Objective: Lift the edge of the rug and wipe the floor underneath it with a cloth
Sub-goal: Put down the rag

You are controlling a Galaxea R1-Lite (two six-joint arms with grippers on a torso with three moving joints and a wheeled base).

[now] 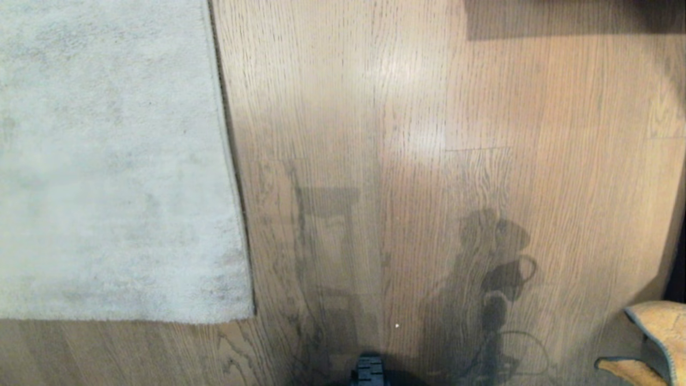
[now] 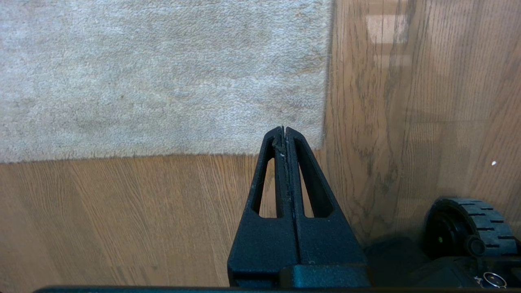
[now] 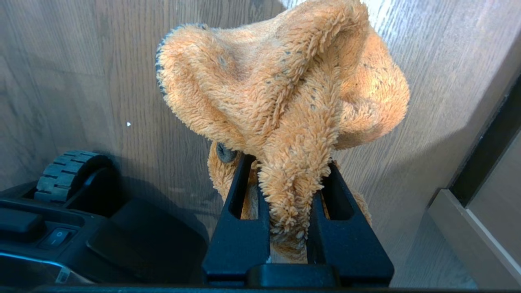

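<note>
Here, your right gripper (image 3: pixel 291 179) had its fingers (image 3: pixel 240 211) clamped on the orange cloth (image 3: pixel 285 97), which bunched up above them over the wood floor (image 1: pixel 407 134); in the head view the cloth showed only at about four o'clock, at the frame's corner. Your left gripper (image 2: pixel 284 132) hung with fingers pressed together and empty, above the floor just off the rug's corner. The rug (image 1: pixel 107 161) lay flat at nine to ten o'clock, its rug edge (image 1: pixel 228 139) down on the floor. A base wheel (image 1: pixel 368 371) sat at six o'clock.
</note>
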